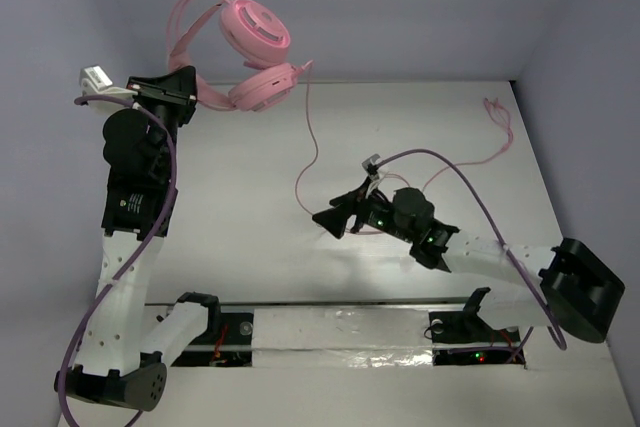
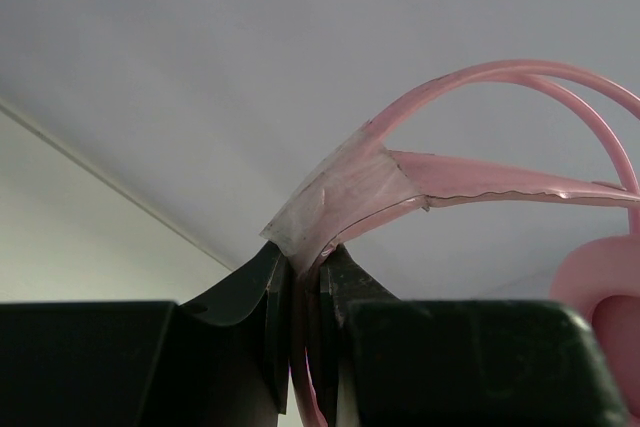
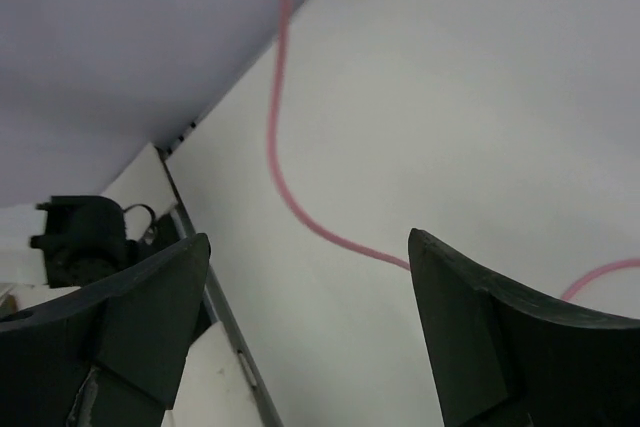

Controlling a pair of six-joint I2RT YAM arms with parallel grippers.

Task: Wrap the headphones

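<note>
The pink headphones (image 1: 255, 47) hang in the air at the back left, earcups to the right, headband arching left. My left gripper (image 1: 190, 87) is shut on the headband (image 2: 470, 82); in the left wrist view its fingers pinch the pink band and a clear tape strip (image 2: 340, 197). The thin pink cord (image 1: 305, 162) drops from the earcups to the table, loops near my right gripper (image 1: 335, 215), then runs to the far right corner (image 1: 497, 117). My right gripper (image 3: 308, 247) is open, well above the table, with the cord (image 3: 290, 197) lying ahead between its fingers.
Thick purple robot cables (image 1: 470, 182) trail along both arms. A white table (image 1: 240, 207) is bounded by grey walls at the back and sides. A metal rail with black mounts (image 1: 330, 322) runs along the near edge.
</note>
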